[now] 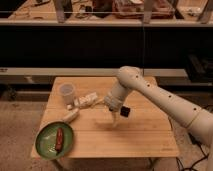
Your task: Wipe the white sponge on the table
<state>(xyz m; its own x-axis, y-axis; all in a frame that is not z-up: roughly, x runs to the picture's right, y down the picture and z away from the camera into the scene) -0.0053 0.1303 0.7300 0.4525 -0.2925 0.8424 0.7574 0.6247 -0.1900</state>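
end effector (114,120) is hanging over bench (145,137) centre, pointing down, jaws standing wide apart and gripping nothing. white sponge (70,115) is lying on bench at 9 o'clock from end effector, well apart, just beside green plate (46,142), at 6 o'clock from cup (66,93)

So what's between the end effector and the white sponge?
Just bare table in the camera view. The end effector hangs open above the middle, and the white sponge lies near the plate.
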